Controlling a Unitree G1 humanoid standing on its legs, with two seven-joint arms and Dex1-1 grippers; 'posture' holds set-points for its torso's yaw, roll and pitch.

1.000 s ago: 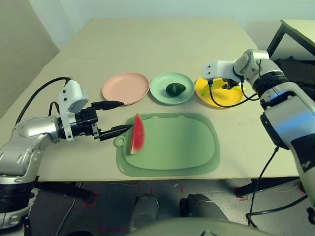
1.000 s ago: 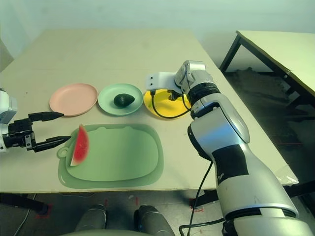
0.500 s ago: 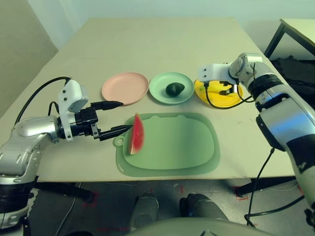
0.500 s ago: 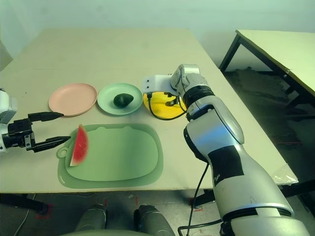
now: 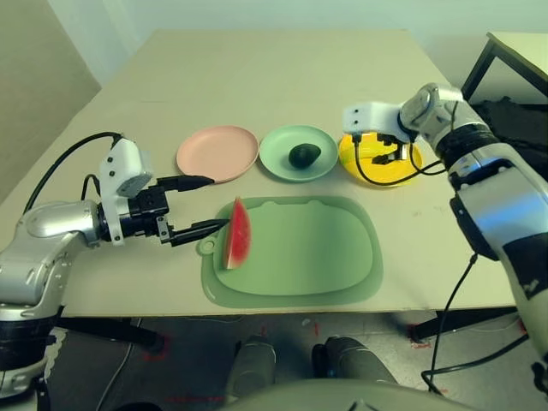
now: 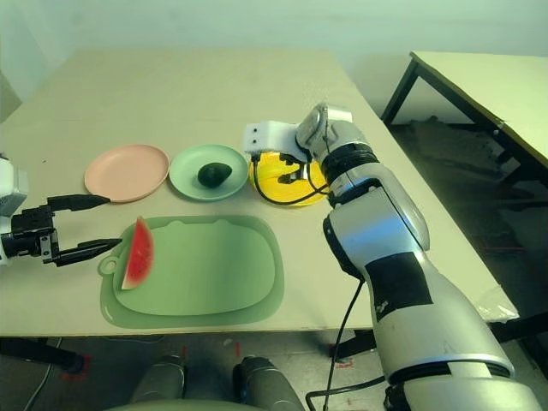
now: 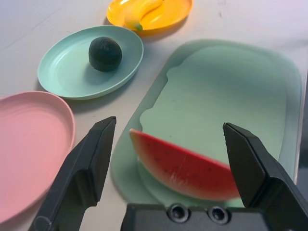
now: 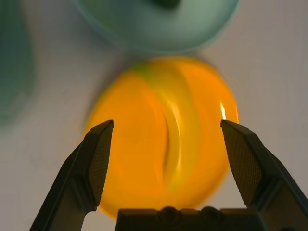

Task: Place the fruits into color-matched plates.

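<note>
- On the beige surface (image 5: 282, 77), seen from the left eye view, three plates stand in a row: the pink plate (image 5: 217, 153) at the left, the mint green plate (image 5: 299, 153) in the middle, the yellow plate (image 5: 380, 159) at the right. The avocado (image 5: 304, 155) lies in the mint green plate. The watermelon wedge (image 5: 237, 235) stands on its rind at the left edge of the pale green mat (image 5: 295, 248).
- Left gripper (image 5: 202, 204) is spread wide beside the wedge, its lower finger close to the rind, holding nothing.
- Over the yellow plate, the right eye view shows the right wrist hanging, a black cable looping across the plate.
- From the left wrist view, the wedge lies between the two spread black fingers (image 7: 84, 166), not touched by either; the banana (image 7: 142, 11) lies in the yellow plate.
- From the right wrist view, the right gripper (image 8: 166, 149) is wide and empty above the banana in its plate.
- No writing or label can be read anywhere.
</note>
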